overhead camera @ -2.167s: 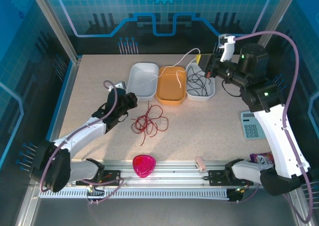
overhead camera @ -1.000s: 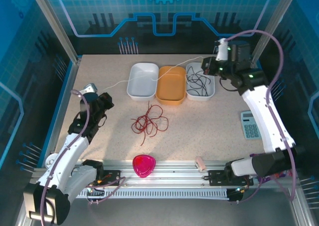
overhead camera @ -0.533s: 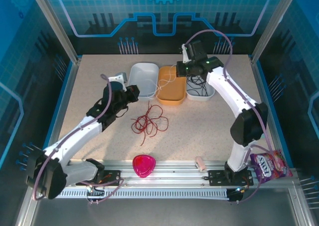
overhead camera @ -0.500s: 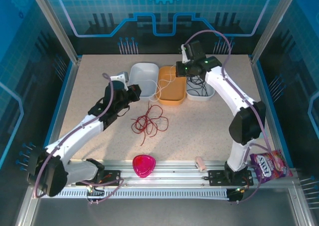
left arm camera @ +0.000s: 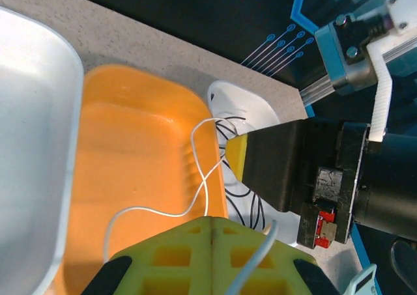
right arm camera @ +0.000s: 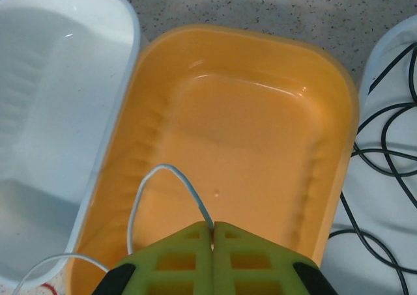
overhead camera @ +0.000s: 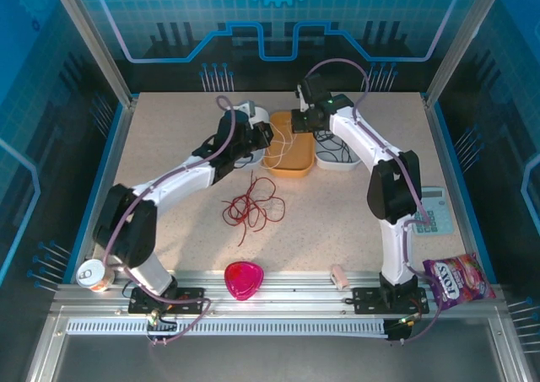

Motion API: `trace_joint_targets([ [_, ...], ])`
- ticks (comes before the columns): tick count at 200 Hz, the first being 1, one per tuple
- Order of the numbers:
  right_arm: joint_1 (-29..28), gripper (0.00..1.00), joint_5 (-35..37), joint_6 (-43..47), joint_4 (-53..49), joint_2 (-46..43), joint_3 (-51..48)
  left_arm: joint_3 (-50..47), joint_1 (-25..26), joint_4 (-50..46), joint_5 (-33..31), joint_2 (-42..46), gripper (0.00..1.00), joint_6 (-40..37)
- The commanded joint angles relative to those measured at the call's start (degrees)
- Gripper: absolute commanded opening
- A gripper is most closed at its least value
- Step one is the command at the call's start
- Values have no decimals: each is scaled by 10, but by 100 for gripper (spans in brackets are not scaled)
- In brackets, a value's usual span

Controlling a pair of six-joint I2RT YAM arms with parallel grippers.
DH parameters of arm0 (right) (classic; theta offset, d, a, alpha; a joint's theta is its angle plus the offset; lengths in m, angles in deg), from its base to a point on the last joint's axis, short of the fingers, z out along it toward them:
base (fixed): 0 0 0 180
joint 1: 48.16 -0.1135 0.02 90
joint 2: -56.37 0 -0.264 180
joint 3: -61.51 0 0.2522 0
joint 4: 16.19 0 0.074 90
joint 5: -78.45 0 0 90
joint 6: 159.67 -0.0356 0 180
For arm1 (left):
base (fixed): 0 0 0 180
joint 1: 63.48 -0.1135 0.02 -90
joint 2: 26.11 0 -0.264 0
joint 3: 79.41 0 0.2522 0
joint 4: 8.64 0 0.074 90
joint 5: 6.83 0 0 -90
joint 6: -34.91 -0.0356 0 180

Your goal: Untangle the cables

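A pale whitish cable (overhead camera: 281,142) loops slackly inside the orange tray (overhead camera: 293,166), strung between both grippers. My left gripper (overhead camera: 256,134) hovers at the orange tray's left rim, shut on the whitish cable (left arm camera: 203,178), whose free end lies across its finger. My right gripper (overhead camera: 295,122) hangs over the orange tray (right arm camera: 260,132), shut on the whitish cable (right arm camera: 168,170) right at its fingertips (right arm camera: 213,226). A red cable (overhead camera: 251,203) lies bunched on the table. A black cable (overhead camera: 336,148) sits coiled in the right white tray (right arm camera: 391,67).
A white tray (right arm camera: 58,80) stands left of the orange one, partly under my left arm. Near the front rail are a pink bowl (overhead camera: 244,279), a small pinkish piece (overhead camera: 339,276) and a can (overhead camera: 90,274). A calculator (overhead camera: 432,220) and snack bag (overhead camera: 456,281) lie at the right.
Both grippers have closed in on the orange tray, the left from the table's left side, the right from over the right tray. The whitish cable went from taut to slack in the tray.
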Motion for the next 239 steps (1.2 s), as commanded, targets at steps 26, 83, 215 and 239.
trace_joint_targets([
  [26,33,6,-58,9,-23,50,51,112,36,-9,27,-88,0,13],
  [83,51,12,-78,17,-27,64,57,177,37,-36,4,-177,0,36],
  [215,80,58,-69,34,-55,3,44,217,31,-72,-14,-215,70,20],
  [239,80,76,-51,29,-51,-40,7,238,28,-108,-20,-197,87,-5],
])
